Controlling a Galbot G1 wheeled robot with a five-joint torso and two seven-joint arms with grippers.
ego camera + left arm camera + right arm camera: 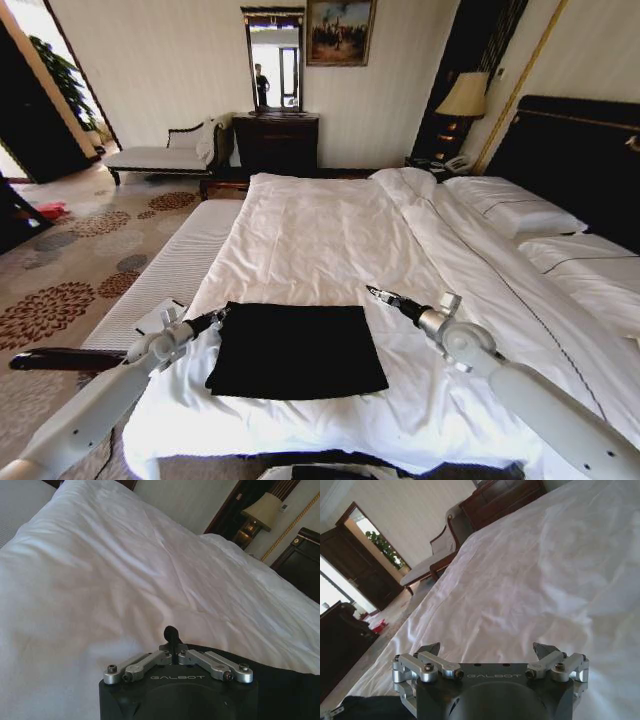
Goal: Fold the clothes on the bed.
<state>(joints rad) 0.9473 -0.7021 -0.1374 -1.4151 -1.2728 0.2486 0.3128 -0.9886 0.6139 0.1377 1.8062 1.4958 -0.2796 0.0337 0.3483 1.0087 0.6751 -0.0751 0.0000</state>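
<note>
Cropped by the head view's right edge: dark headboard (pixel 575 160) and nearest pillow (pixel 590 275); lost in shadow: folded black T-shirt's (pixel 296 350) lettering; hidden behind its own housing: left gripper's (pixel 172 635) lower fingers.

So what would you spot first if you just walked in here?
The black T-shirt, folded into a neat dark rectangle on the big white bed. Then the robot's tools either side: the left tool pinched shut at the shirt's corner, the right tool open above the duvet.
</note>
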